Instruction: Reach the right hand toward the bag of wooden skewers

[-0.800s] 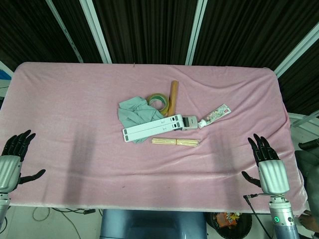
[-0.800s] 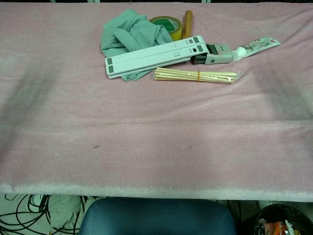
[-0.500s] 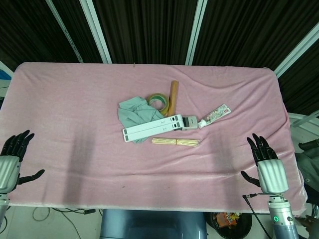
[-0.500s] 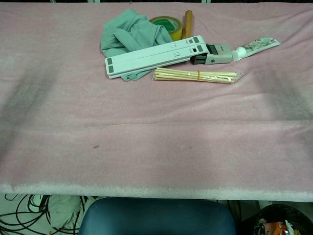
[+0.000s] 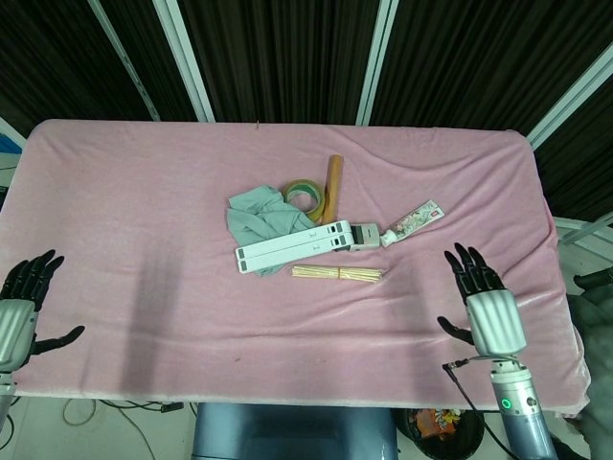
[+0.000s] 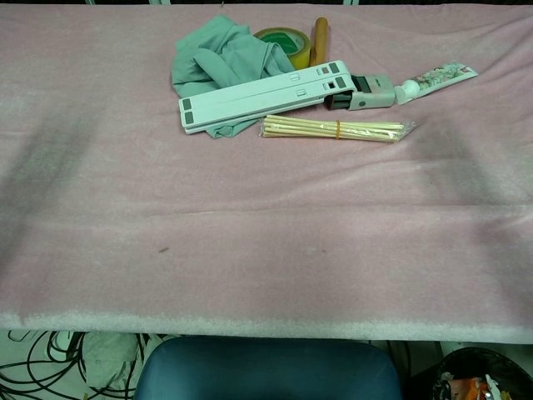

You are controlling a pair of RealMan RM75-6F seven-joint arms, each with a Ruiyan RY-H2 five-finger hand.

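The bag of wooden skewers [image 5: 337, 274] [image 6: 336, 129] lies flat on the pink cloth near the table's middle, just in front of a white folding stand [image 5: 293, 246] [image 6: 265, 97]. My right hand [image 5: 484, 299] hovers over the front right of the table, fingers spread and empty, well to the right of the skewers and nearer the front edge. At the front left corner, my left hand [image 5: 20, 307] is open too, holding nothing. Neither hand shows in the chest view.
Behind the skewers sit a grey-green cloth [image 5: 259, 216], a tape roll [image 5: 306, 195], a wooden stick [image 5: 332, 186] and a tube [image 5: 412, 222]. The pink table cover [image 5: 144, 211] ends at the front edge, with a blue chair [image 6: 266, 371] below.
My right hand has moved left and slightly forward over the table, toward the skewers. The left hand has barely moved. The objects lie as before.
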